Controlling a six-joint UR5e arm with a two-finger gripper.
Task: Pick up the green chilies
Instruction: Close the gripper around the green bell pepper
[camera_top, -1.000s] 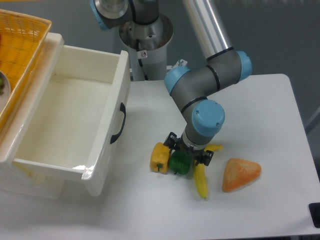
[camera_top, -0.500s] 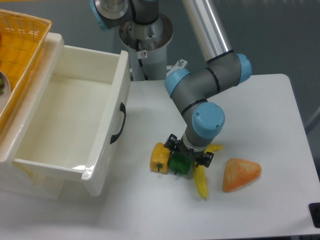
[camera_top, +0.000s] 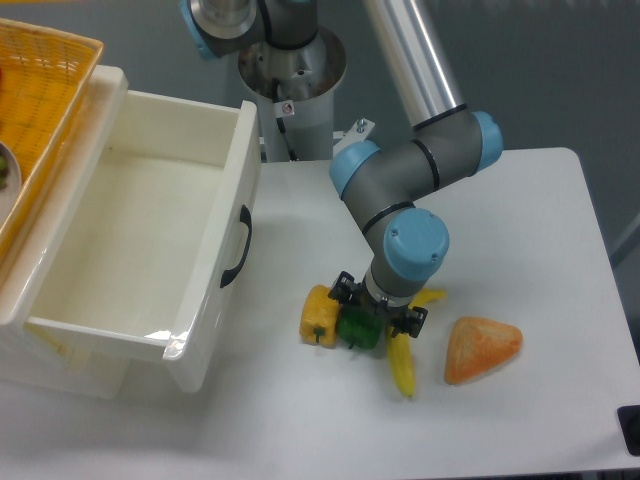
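Down near the middle of the desk (camera_top: 520, 230), tool (camera_top: 377, 318) sitting right over the green chilies (camera_top: 359, 329), fingers straddling it left and right, still wide open above it, yellow pepper (camera_top: 319, 316) touching its left, banana (camera_top: 402, 362) just right, so straight down.

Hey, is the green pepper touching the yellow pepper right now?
Yes. In the fixed camera view the green chilies sit tight beside the yellow pepper, but the gripper hides part of the seam.

One green chilies (camera_top: 358, 328) – one yellow pepper (camera_top: 319, 315) – one banana (camera_top: 402, 363)
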